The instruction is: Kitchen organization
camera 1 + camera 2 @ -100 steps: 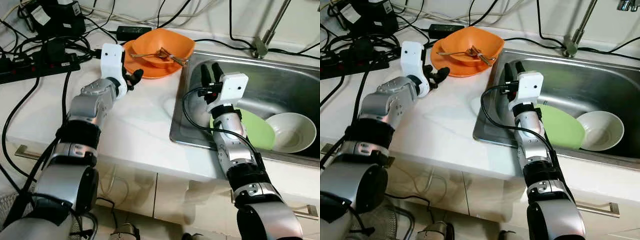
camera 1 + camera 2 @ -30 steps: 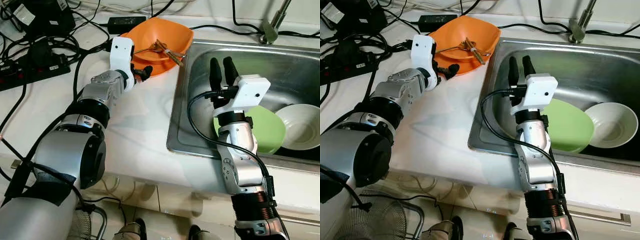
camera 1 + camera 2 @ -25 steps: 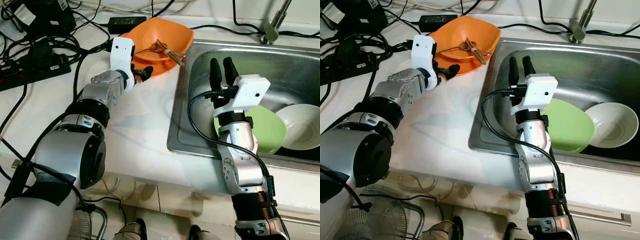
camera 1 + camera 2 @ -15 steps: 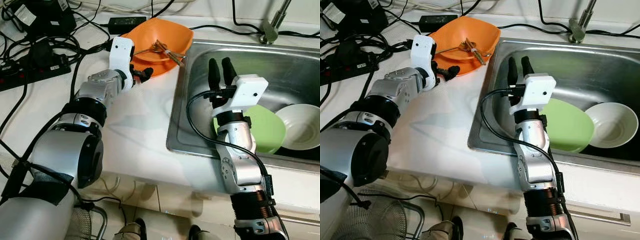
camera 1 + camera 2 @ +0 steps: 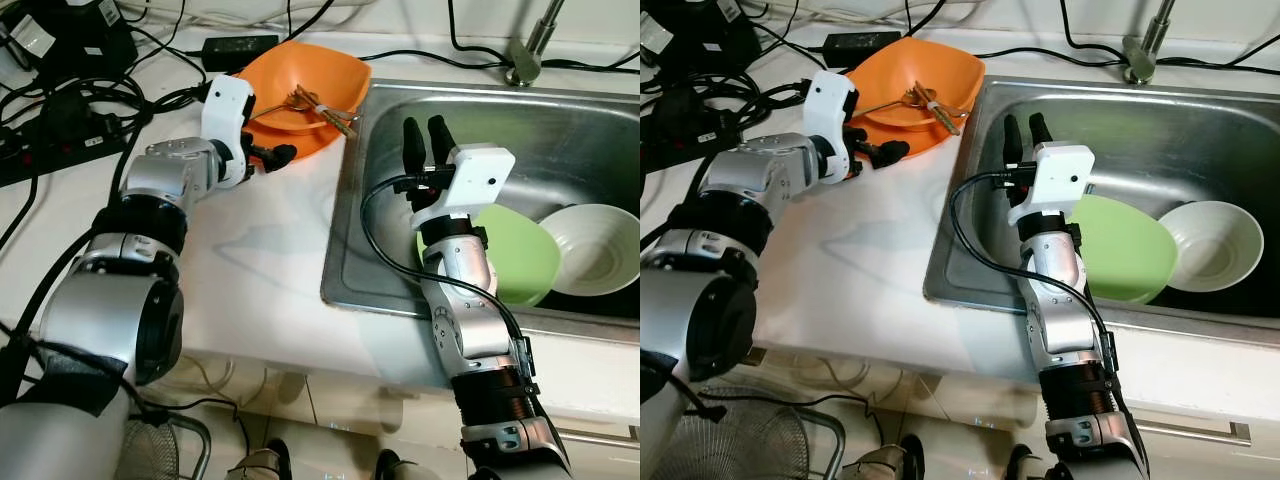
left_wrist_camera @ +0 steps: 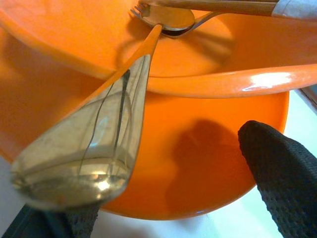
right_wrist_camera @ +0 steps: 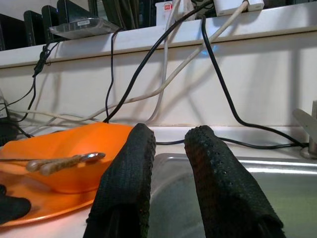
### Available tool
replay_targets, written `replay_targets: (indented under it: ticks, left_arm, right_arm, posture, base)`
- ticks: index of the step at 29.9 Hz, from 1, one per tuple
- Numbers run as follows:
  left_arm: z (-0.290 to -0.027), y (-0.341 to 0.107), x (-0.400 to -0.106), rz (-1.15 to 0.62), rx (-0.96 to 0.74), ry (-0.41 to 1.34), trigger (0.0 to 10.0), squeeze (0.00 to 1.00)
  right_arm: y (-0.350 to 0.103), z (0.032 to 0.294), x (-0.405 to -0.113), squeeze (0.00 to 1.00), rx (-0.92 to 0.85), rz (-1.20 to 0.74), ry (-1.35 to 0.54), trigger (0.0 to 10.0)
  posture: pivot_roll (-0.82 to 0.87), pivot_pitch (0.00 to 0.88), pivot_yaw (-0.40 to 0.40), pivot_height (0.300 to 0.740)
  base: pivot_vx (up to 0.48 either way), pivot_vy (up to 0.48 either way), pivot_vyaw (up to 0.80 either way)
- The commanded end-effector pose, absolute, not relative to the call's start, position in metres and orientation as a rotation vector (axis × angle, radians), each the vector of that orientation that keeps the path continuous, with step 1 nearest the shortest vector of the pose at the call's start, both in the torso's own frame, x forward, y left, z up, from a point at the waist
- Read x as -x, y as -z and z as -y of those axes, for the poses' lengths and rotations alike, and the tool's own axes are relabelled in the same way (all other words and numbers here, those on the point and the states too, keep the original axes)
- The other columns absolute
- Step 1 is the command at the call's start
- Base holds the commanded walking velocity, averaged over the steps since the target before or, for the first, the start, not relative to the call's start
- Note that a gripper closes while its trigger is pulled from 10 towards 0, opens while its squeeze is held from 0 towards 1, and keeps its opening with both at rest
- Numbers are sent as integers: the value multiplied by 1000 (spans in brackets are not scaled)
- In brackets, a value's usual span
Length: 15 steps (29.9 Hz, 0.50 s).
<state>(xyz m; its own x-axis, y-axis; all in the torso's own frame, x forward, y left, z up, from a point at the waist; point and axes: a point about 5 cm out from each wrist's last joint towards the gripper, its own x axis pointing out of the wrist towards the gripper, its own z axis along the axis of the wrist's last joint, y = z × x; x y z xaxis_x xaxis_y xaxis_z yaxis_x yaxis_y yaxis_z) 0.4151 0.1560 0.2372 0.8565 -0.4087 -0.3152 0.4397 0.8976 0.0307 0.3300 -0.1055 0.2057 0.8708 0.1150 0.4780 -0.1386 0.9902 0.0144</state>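
An orange bowl (image 5: 325,72) rests on an orange plate (image 5: 300,140) on the white counter, just left of the sink. A spoon (image 6: 99,148), a fork and wooden chopsticks (image 5: 335,115) lie in the bowl. My left gripper (image 5: 272,155) is open at the plate's near rim, one fingertip (image 6: 280,178) beside it and the spoon's handle end just ahead. My right gripper (image 5: 424,142) points forward, about level, over the sink's left side, fingers (image 7: 133,178) a little apart with nothing between them. Behind its wrist in the sink sit a green bowl (image 5: 520,250) and a white bowl (image 5: 595,250).
The steel sink (image 5: 350,240) has a raised rim right of the plate, and a tap (image 5: 525,50) at its back edge. Power strips (image 5: 60,140), a black adapter (image 5: 235,45) and many cables crowd the counter's back left. Bare counter (image 5: 250,250) lies in front of the plate.
The whole view has shifted a little, so the camera moved. My left gripper stays at the plate's rim, a touch lower. The right arm holds its pose over the sink.
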Motion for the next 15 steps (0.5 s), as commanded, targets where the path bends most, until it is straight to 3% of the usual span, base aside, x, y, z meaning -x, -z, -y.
replay_targets:
  ticks: [1, 11, 14, 15]
  left_arm:
    - [-164, -217, -409, -412, -95, 437, 10000, 0]
    - [-179, -228, -385, -394, -98, 434, 10000, 0]
    - [-182, -226, -373, -399, -94, 432, 10000, 0]
    - [-184, -224, -356, -403, -91, 432, 10000, 0]
  right_arm:
    - [-169, 115, -331, 0, -38, 364, -100, 10000]
    - [-171, 112, -337, 0, -44, 373, -108, 10000]
    - [-171, 112, -338, 0, -46, 373, -110, 10000]
    - [-171, 112, -340, 0, -47, 371, -115, 10000]
  posture:
    - [133, 180, 123, 740]
    - [172, 171, 109, 740]
    - [180, 171, 104, 740]
    - [191, 171, 95, 740]
  base:
    - [0, 0, 0]
    - [0, 0, 0]
    - [0, 0, 0]
    - [0, 0, 0]
